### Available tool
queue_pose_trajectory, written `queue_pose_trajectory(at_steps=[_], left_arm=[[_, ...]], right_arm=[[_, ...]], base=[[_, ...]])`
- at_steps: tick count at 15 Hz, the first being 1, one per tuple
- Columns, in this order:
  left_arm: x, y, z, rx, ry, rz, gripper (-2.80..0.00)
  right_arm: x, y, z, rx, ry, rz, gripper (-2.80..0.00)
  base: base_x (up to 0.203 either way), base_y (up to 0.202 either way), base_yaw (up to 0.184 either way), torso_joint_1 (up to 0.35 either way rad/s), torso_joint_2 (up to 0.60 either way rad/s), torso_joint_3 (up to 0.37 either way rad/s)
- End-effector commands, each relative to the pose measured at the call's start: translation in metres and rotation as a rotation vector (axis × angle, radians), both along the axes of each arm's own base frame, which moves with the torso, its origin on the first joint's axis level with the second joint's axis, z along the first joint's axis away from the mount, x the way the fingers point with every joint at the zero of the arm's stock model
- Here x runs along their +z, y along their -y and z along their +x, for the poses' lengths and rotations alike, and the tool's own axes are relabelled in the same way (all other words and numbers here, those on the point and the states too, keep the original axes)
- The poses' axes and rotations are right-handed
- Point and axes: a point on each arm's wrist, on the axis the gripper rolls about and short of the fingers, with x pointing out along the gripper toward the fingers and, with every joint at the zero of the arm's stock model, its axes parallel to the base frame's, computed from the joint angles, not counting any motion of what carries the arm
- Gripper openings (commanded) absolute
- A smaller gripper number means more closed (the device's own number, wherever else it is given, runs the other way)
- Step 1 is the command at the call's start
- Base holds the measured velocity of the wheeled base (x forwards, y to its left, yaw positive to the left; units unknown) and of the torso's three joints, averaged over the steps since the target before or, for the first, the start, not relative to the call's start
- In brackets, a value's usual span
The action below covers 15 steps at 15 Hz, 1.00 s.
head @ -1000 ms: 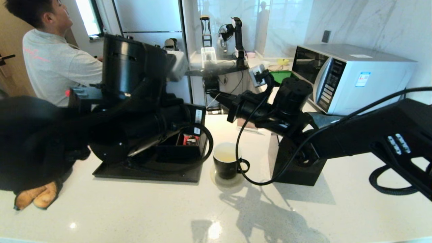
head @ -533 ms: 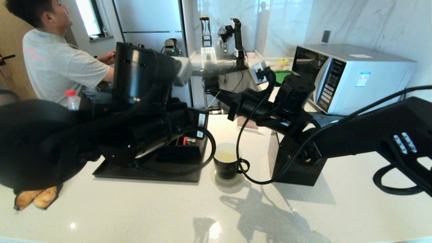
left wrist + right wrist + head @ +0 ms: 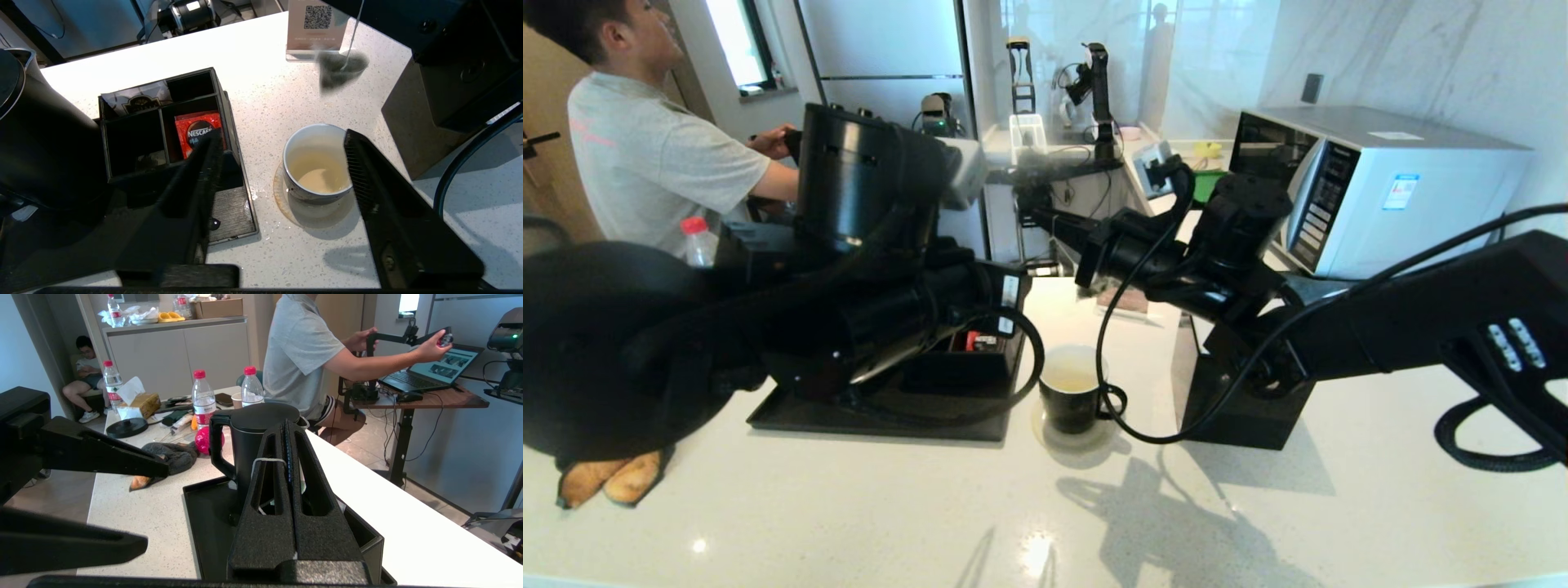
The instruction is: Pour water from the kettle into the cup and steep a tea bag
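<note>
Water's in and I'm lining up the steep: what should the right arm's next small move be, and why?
Probably shift the right gripper, shut on the string, until the tea bag hangs over the cup. The bag dangles above the counter beyond the cup, which already holds water.

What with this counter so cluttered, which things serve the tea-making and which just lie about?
For the job: kettle, cup with water, tea bag hanging from the shut right gripper, open left gripper by the cup.
Lying about: Nescafé packet, QR-code sign, microwave, red-capped bottles.
</note>
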Motion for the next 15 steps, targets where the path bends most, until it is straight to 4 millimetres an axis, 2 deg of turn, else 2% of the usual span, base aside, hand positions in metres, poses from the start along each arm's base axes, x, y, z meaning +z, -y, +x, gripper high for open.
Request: queue_pose_trajectory(at_steps=[1,4,9,10,15], left_arm=[[0.002,-0.002,-0.002,0.006,0.007,-0.004,0.0],[-0.004,-0.007,-0.006,0.03,-0.003,0.017,0.0],[-0.015,-0.034,-0.033,0.043,-0.029,0.046,0.0],[-0.019,-0.039,-0.038,0.052,-0.034,0.056,-2.8],[-0.031,-0.063,-0.057,0.083,-0.053,0.083,-2.8]], right_arm=[[0.004,0.002,-0.002,0.001,0.007,0.004,-2.8],[0.009,0.009,0.0,-0.017,0.02,0.006,-2.8],[0.019,0.011,-0.006,-0.015,0.036,0.013,-2.8],[0.022,0.012,-0.007,-0.015,0.039,0.015,-2.8],[0.021,0.016,-0.007,-0.029,0.027,-0.005,-2.8]], base=[[0.0,0.0,0.0,0.0,0.0,0.0],[0.0,0.0,0.0,0.0,0.0,0.0],[0.0,0.0,0.0,0.0,0.0,0.0],[0.0,0.0,0.0,0.0,0.0,0.0],[0.0,0.0,0.0,0.0,0.0,0.0]])
